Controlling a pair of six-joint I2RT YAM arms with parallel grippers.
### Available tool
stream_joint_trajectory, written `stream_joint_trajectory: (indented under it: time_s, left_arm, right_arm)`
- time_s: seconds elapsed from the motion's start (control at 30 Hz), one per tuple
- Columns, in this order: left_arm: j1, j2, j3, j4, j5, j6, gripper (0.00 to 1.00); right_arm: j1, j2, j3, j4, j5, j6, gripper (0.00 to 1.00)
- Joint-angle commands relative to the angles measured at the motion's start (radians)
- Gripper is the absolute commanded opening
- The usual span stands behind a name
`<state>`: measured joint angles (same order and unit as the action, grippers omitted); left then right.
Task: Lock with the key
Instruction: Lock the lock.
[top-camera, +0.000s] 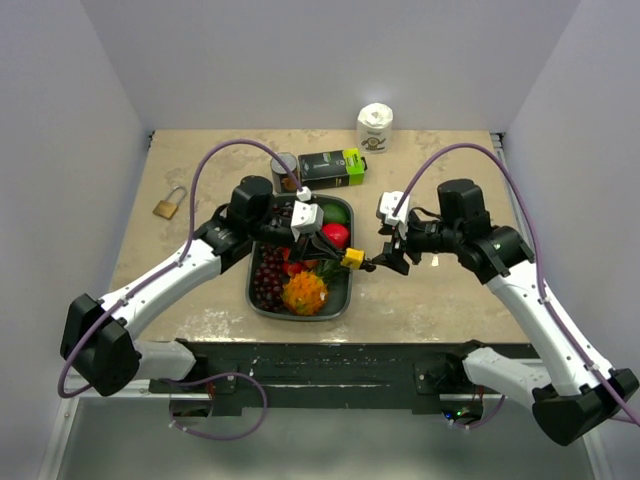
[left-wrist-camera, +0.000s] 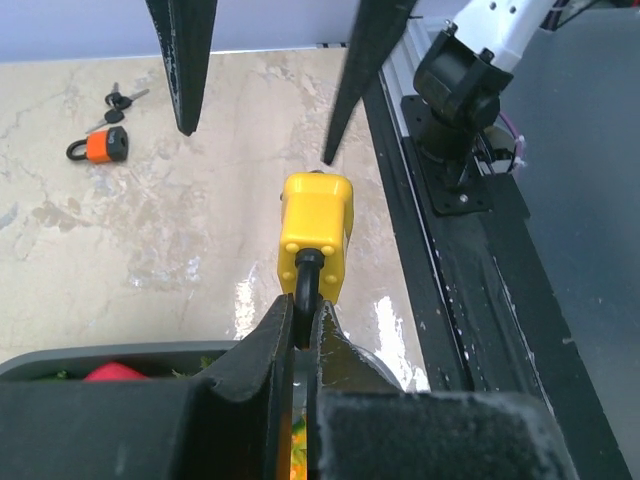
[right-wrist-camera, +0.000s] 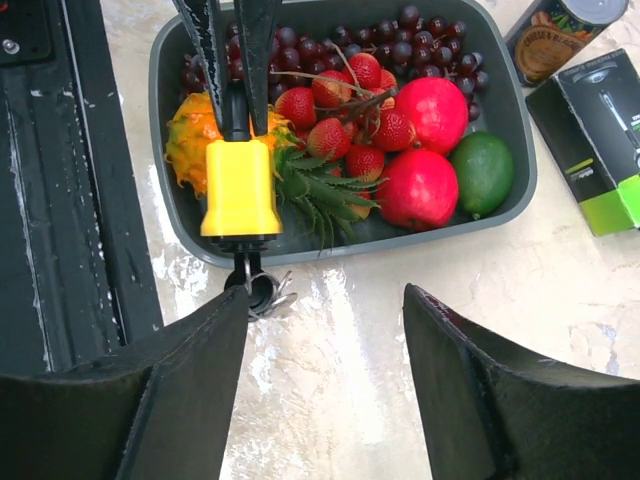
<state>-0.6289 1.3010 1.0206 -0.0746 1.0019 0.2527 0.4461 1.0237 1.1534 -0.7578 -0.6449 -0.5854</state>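
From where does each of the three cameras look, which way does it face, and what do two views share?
Top external: above and behind the arms, facing down on the table; both arms show.
Left wrist: on the left arm, faces past the left gripper, shut on the yellow padlock, toward the right arm's base.
Right wrist: faces past the open right gripper to the fruit tray.
Shared: both wrist views show that padlock and the other gripper.

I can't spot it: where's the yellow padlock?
In the top view the yellow padlock is held by the left hand beside the right edge of the fruit tray, facing the open right hand.
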Motion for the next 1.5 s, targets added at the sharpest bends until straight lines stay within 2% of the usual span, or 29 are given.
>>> stream_joint_trajectory:
  time_s: [0.0,0.13,0.33,0.5,0.6,0.7,0.77,0.87,0.9,1.0,1.17,1.27,1.37,1.4,1.47]
  left_arm:
    - [0.001,-0.042,0.041,-0.024,0.047,0.083,0.00]
    - [0.001,-0.043,0.033,0.015,0.052,0.056,0.00]
    - [0.001,-0.045,0.021,0.042,0.056,0.046,0.00]
    - [0.001,-0.045,0.015,0.053,0.058,0.042,0.00]
    - [0.001,-0.039,0.016,0.059,0.060,0.025,0.00]
    - [0.000,-0.035,0.022,0.094,0.064,0.004,0.00]
    - [0.003,-0.035,0.021,0.105,0.057,-0.021,0.00]
    - [0.005,-0.035,0.019,0.107,0.049,-0.024,0.00]
    - [0.006,-0.032,0.019,0.107,0.047,-0.027,0.00]
    - [0.032,-0.028,0.015,0.120,0.047,-0.047,0.00]
    - [0.138,-0.013,0.033,0.115,0.073,-0.030,0.00]
    - [0.190,-0.005,0.079,0.012,0.098,0.035,0.00]
    - [0.231,-0.005,0.116,-0.049,0.106,0.106,0.00]
    - [0.247,-0.005,0.125,-0.054,0.106,0.108,0.00]
    - [0.258,-0.005,0.130,-0.053,0.103,0.102,0.00]
  right_arm:
    - [-0.003,0.019,0.046,-0.032,-0.027,-0.066,0.65]
    - [-0.001,0.044,0.061,-0.049,-0.102,-0.074,0.59]
    - [-0.001,0.070,0.085,-0.113,-0.199,-0.126,0.60]
    - [0.003,0.096,0.097,-0.160,-0.203,-0.192,0.58]
    - [0.005,0.121,0.108,-0.153,-0.193,-0.194,0.53]
    - [0.008,0.136,0.108,-0.123,-0.165,-0.160,0.39]
    - [0.011,0.139,0.108,-0.121,-0.151,-0.163,0.36]
    - [0.013,0.141,0.104,-0.121,-0.138,-0.162,0.16]
    - [0.011,0.139,0.104,-0.121,-0.133,-0.160,0.00]
    - [0.011,0.127,0.103,-0.124,-0.110,-0.159,0.00]
    - [0.008,0.105,0.075,-0.130,-0.059,-0.152,0.00]
    - [-0.012,0.096,0.063,-0.130,-0.035,-0.140,0.00]
    - [-0.088,0.107,0.062,-0.141,-0.056,-0.142,0.00]
    - [-0.156,0.116,0.062,-0.135,-0.067,-0.140,0.00]
    - [-0.213,0.163,0.051,-0.100,-0.067,-0.081,0.00]
